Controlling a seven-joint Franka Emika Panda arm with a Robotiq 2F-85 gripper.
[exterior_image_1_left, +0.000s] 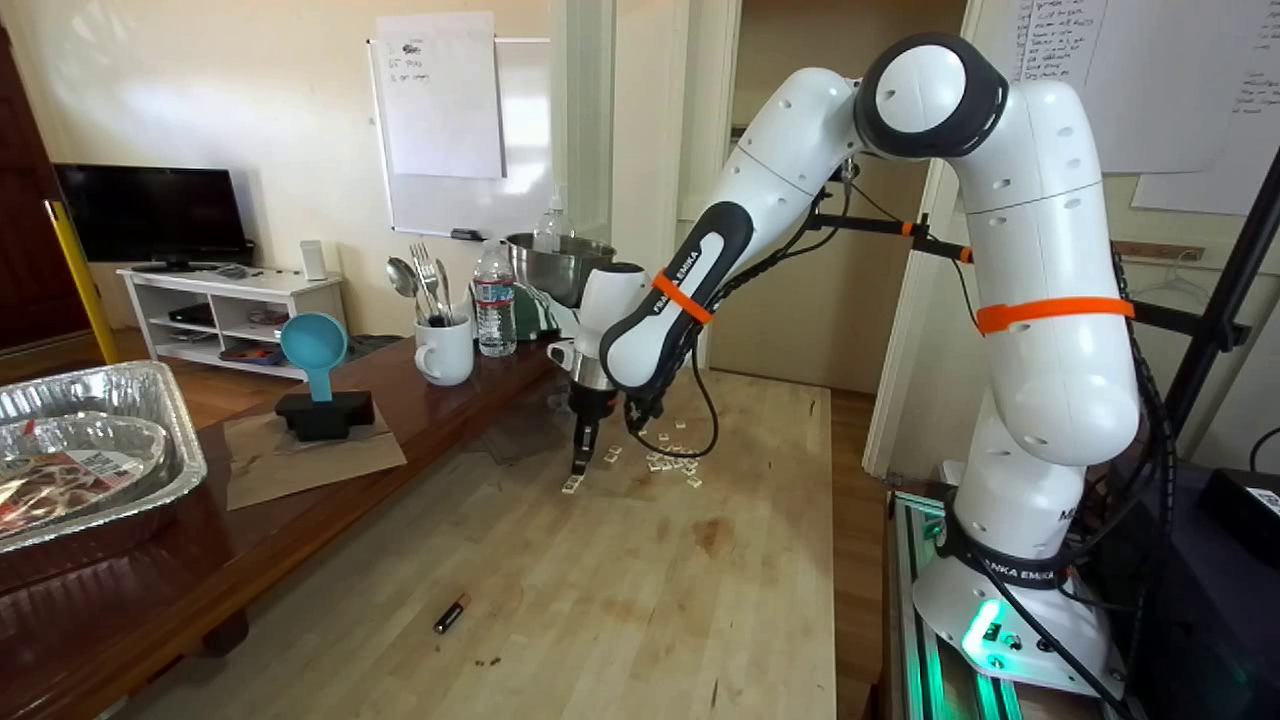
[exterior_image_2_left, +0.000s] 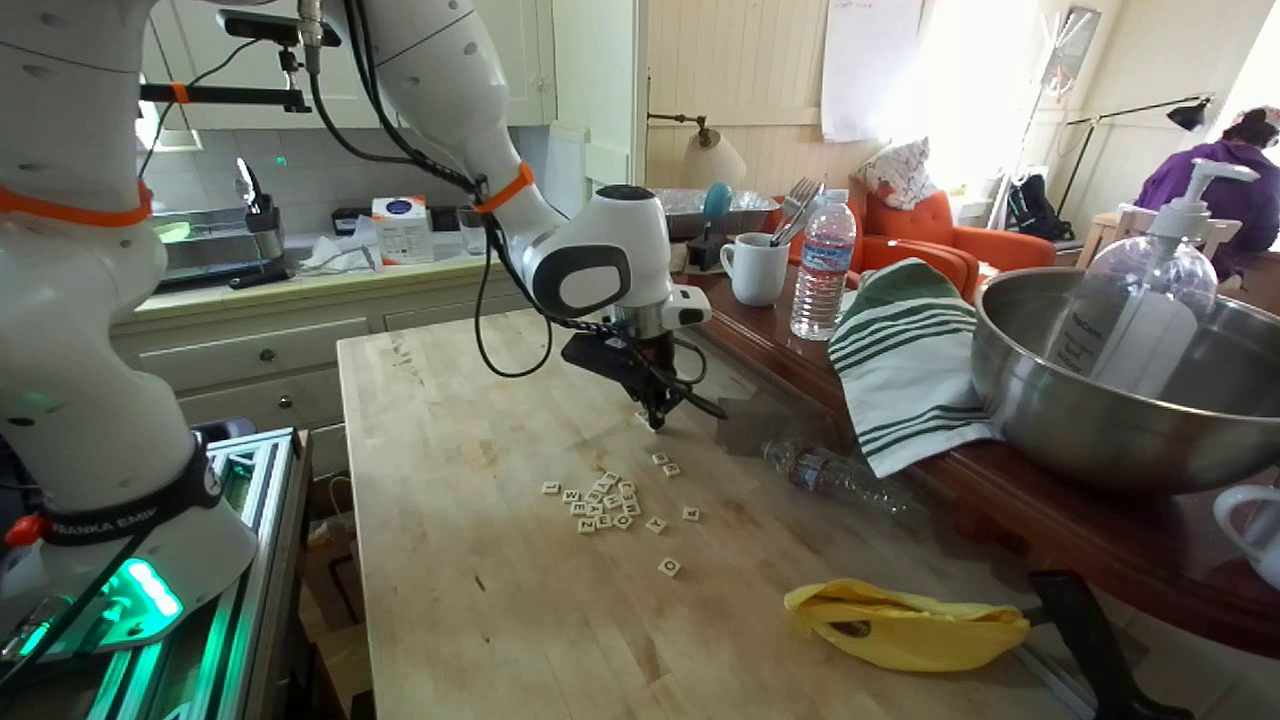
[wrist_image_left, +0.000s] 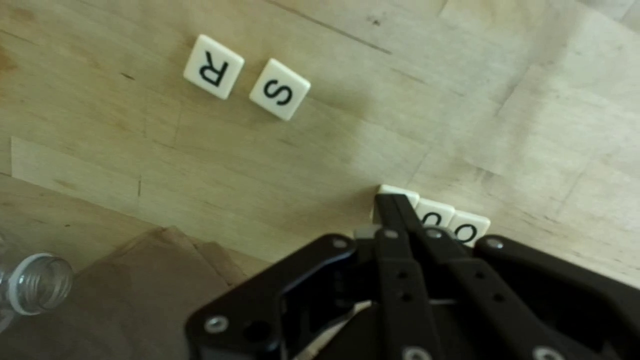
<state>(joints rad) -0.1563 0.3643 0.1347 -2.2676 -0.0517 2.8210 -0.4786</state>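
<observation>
My gripper (wrist_image_left: 392, 198) is shut with nothing between its fingers. In the wrist view its tips stand over the end tile (wrist_image_left: 400, 191) of a short row of cream letter tiles and hide most of that tile; whether they touch it I cannot tell. Alongside it in the row lie a half-covered tile (wrist_image_left: 434, 211) and a tile marked O (wrist_image_left: 469, 227). Apart from these, an R tile (wrist_image_left: 213, 67) and an S tile (wrist_image_left: 280, 90) lie side by side. Both exterior views show the gripper (exterior_image_1_left: 580, 468) pointing down at the wooden tabletop (exterior_image_2_left: 500, 600).
Several loose tiles (exterior_image_2_left: 605, 503) lie scattered nearby. A clear bottle (exterior_image_2_left: 840, 478) lies on its side by brown paper (wrist_image_left: 145, 290). A battery (exterior_image_1_left: 452, 613) and a yellow banana-shaped item (exterior_image_2_left: 905, 628) are on the tabletop. The raised dark wood counter (exterior_image_1_left: 330, 520) bears a mug (exterior_image_1_left: 445, 352) and metal bowl (exterior_image_2_left: 1100, 430).
</observation>
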